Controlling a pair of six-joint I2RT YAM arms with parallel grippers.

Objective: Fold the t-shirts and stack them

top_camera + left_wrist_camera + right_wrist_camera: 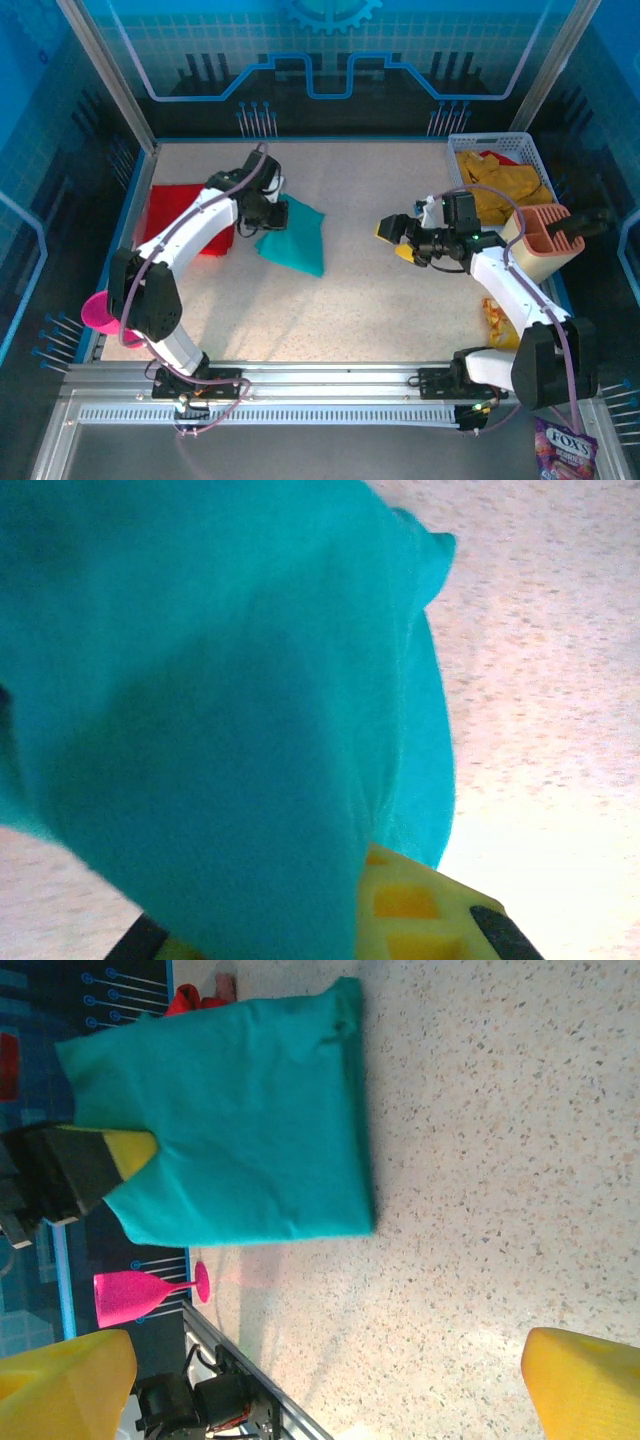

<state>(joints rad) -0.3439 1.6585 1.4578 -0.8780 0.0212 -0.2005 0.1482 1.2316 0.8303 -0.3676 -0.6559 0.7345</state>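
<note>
A folded teal t-shirt [293, 236] hangs in the air left of the table's centre, and my left gripper [266, 212] is shut on its far-left edge. In the left wrist view the teal cloth [230, 710] drapes over the gripper [290, 930], leaving one yellow finger [420, 910] showing. A folded red t-shirt [178, 216] lies by the left wall, partly under the left arm. Mustard-yellow shirts [503, 181] are heaped in the white basket [455, 146] at the back right. My right gripper [395, 241] hovers open over bare table, facing the teal shirt [230, 1120], its fingertips [585, 1380] wide apart.
A pink plastic wine glass [96, 311] lies at the left table edge. A salmon holder [547, 236] stands beside the right arm. A snack packet [496, 322] lies near the right arm's base, and a purple sweets bag [565, 450] sits off the table at the front right.
</note>
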